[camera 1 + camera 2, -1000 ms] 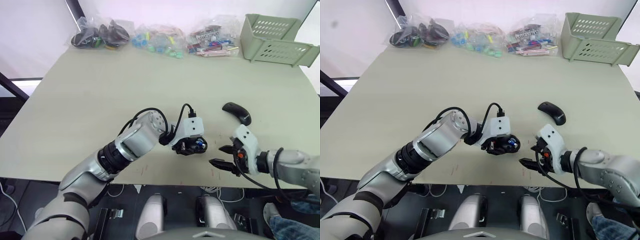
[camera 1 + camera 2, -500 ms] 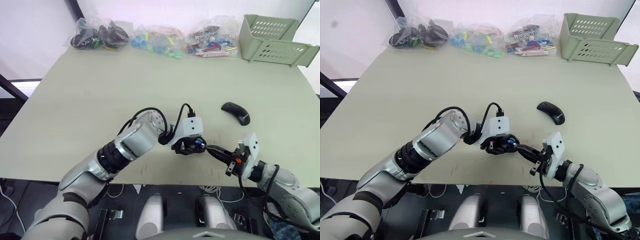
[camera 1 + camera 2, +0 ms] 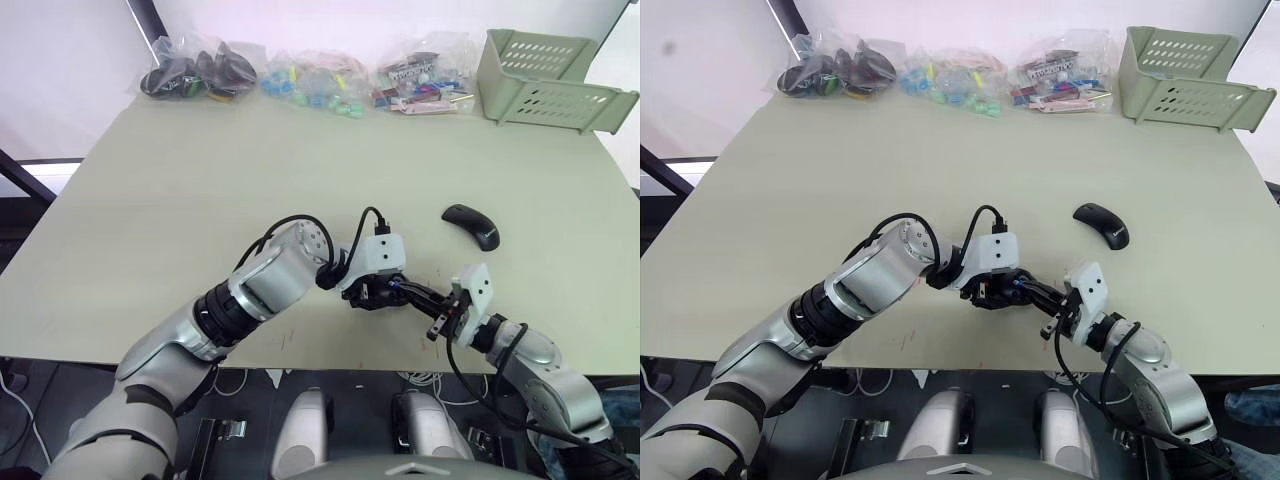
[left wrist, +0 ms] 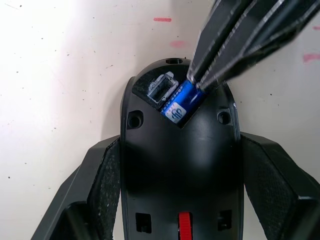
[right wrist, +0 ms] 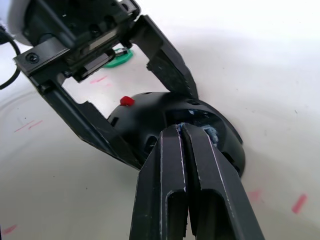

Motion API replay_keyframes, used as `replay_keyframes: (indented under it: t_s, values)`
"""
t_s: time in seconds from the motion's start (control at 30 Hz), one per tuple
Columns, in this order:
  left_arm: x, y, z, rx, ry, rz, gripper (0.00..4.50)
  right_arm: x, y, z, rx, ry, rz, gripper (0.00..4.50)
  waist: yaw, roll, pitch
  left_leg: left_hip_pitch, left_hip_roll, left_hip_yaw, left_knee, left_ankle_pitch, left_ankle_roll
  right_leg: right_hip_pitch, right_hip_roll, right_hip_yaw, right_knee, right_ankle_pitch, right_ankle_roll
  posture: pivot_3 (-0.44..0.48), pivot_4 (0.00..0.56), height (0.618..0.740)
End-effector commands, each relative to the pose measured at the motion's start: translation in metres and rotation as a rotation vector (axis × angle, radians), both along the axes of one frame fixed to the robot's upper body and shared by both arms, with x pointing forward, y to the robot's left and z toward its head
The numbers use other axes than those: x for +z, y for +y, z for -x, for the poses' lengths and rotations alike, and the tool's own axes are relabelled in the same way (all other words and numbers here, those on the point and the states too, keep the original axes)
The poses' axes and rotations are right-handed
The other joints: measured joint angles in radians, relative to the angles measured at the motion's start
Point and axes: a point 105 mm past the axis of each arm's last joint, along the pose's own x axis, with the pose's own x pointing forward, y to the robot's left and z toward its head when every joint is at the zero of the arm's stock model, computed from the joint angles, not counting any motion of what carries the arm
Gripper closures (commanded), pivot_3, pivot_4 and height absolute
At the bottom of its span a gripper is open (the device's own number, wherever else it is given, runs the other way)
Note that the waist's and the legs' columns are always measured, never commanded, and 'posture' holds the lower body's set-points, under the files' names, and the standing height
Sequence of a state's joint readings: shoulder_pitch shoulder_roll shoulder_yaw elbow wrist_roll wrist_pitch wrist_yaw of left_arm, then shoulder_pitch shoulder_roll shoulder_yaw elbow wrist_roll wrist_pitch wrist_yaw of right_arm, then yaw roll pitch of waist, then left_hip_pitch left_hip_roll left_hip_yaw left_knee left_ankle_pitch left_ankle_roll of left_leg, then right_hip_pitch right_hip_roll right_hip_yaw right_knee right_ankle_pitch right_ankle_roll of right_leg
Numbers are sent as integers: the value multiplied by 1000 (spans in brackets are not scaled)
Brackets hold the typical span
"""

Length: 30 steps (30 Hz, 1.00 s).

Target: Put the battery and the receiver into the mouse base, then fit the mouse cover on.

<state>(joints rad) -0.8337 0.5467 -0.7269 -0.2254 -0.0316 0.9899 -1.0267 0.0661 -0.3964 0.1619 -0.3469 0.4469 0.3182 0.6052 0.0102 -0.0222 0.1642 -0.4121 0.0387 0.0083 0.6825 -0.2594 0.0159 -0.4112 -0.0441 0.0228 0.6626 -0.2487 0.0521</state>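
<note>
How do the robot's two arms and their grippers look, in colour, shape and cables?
Both arms are silver-grey metal tubes with black ribbed joints and loose black cables. Each wrist carries a white box-shaped housing. The left gripper has two broad black fingers with textured pads; the right gripper has two long, tapering black fingers.

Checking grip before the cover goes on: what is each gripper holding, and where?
The left gripper clamps the mouse base by its two sides. The right gripper, shut, presses its tips on the battery.

Bright, even light; soft shadows
</note>
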Motion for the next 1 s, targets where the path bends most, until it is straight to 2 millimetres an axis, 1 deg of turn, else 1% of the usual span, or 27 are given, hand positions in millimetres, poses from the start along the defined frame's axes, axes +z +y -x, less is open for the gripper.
replay_keyframes:
  t_s: [0.03, 0.13, 0.23, 0.33, 0.4, 0.43, 0.47, 0.5, 0.53, 0.6, 0.63, 0.67, 0.7, 0.73, 0.8, 0.83, 0.9, 0.93, 0.97, 1.0]
  values:
    - [-20, 8, 5, 16, 60, -66, 1562, -23, 6, 2, 8, 42, 32, 4436, -3, 0, -2, 1, 0, 0, 0, 0, 0, 1, 0, 0, 0, 0, 0, 0, 150, 740]
    - [-20, 9, 5, 18, 63, -65, 1562, -35, 10, -1, 0, 63, 30, 4436, -11, 0, -3, 4, 1, 0, 0, 0, 0, 3, 2, 1, 0, -2, -2, 0, 150, 740]
    - [-20, 9, 5, 19, 65, -66, 1562, -52, 17, -2, 10, 104, 46, 4436, -24, 0, -4, 18, 2, 2, -1, 0, 0, 14, 2, 2, 0, -4, -2, 0, 150, 740]
    - [-20, 8, 5, 22, 69, -66, 1562, -70, 21, 1, 23, 168, 70, 4436, -29, -1, -8, 20, 3, 2, -1, 0, 0, 15, 3, 4, 0, -4, -2, 0, 150, 740]
    - [-21, 7, 5, 23, 72, -65, 1562, -83, 19, 4, 19, 221, 104, 4436, -29, -2, -10, 23, 4, 3, -2, 0, 0, 17, 4, 5, 0, -4, -3, 0, 150, 740]
    - [-21, 7, 5, 23, 73, -64, 1562, -86, 18, 5, 27, 231, 116, 4436, -29, -4, -12, 24, 4, 3, -2, 0, 0, 18, 4, 5, 0, -4, -3, 0, 150, 740]
    - [-21, 6, 5, 24, 74, -63, 1562, -83, 16, 5, 31, 224, 118, 4436, -29, -4, -13, 28, 5, 5, -5, 0, 0, 20, 4, 7, 0, -4, -3, 0, 150, 740]
    - [-21, 6, 4, 24, 74, -62, 1562, -75, 12, 2, 23, 203, 102, 4436, -28, -4, -14, 32, 5, 6, -7, 0, 0, 23, 4, 8, -1, -4, -3, 0, 150, 740]
    - [-21, 5, 4, 24, 73, -60, 1562, -60, 9, -2, 22, 174, 67, 4436, -27, -3, -16, 33, 5, 6, -8, 0, 0, 25, 4, 8, -2, -4, -3, 0, 150, 740]
    - [-21, 5, 3, 27, 73, -57, 1562, -20, 1, -10, 23, 62, 13, 4436, -24, -1, -17, 33, 4, 6, -9, 0, 0, 24, 4, 9, -2, -4, -3, 0, 150, 740]
    - [-21, 5, 2, 29, 72, -57, 1562, 2, -3, -10, 34, -44, 26, 4436, -22, -1, -16, 33, 4, 6, -9, 0, 0, 24, 4, 10, -2, -4, -3, 0, 150, 740]
    - [-22, 6, 2, 31, 72, -58, 1562, 23, -10, -6, 84, -89, -5, 4436, -21, 0, -16, 32, 3, 6, -9, 0, 0, 24, 4, 10, -3, -4, -3, 0, 150, 740]
    - [-22, 7, 1, 32, 71, -58, 1562, 36, -19, -1, 126, -104, -6, 4436, -18, 5, -12, 30, 3, 7, -10, 0, 0, 23, 4, 10, -4, -4, -3, 0, 150, 740]
    - [-23, 8, 1, 33, 71, -58, 1562, 48, -28, 3, 146, -136, 13, 4436, -18, 5, -12, 27, 1, 7, -10, 0, 0, 21, 4, 13, -5, -4, -3, 0, 150, 740]
    - [-23, 8, 1, 33, 70, -58, 1562, 57, -39, 10, 185, -145, 46, 4436, -18, 4, -13, 26, -1, 8, -10, 0, 0, 19, 4, 18, -5, -4, -2, 0, 150, 740]
    - [-22, 8, 0, 33, 66, -56, 1562, 56, -46, 15, 218, -142, 97, 4202, -18, 3, -13, 25, -1, 9, -10, 0, 0, 19, 4, 18, -5, -4, -2, 0, 150, 740]
    - [-21, 8, 0, 31, 66, -51, 1562, 57, -62, 25, 270, -122, 173, 3658, -13, 2, -13, 25, -1, 9, -11, 0, 0, 18, 5, 18, -6, -4, -2, 0, 150, 740]
    - [-20, 9, 0, 27, 62, -50, 1562, 59, -69, 29, 287, -117, 200, 3245, -13, 1, -12, 25, -1, 9, -11, 0, 0, 18, 5, 18, -6, -4, -2, 0, 150, 740]
    - [-20, 8, 0, 23, 61, -48, 1562, 62, -75, 33, 296, -120, 225, 2773, -12, 2, -12, 25, 0, 9, -12, 0, 0, 18, 6, 18, -6, -4, -2, 0, 150, 740]
    - [-19, 8, 0, 20, 60, -45, 1562, 65, -81, 36, 304, -127, 250, 2405, -12, 2, -12, 25, 0, 9, -12, 0, 0, 17, 6, 19, -6, -4, -2, 0, 150, 740]
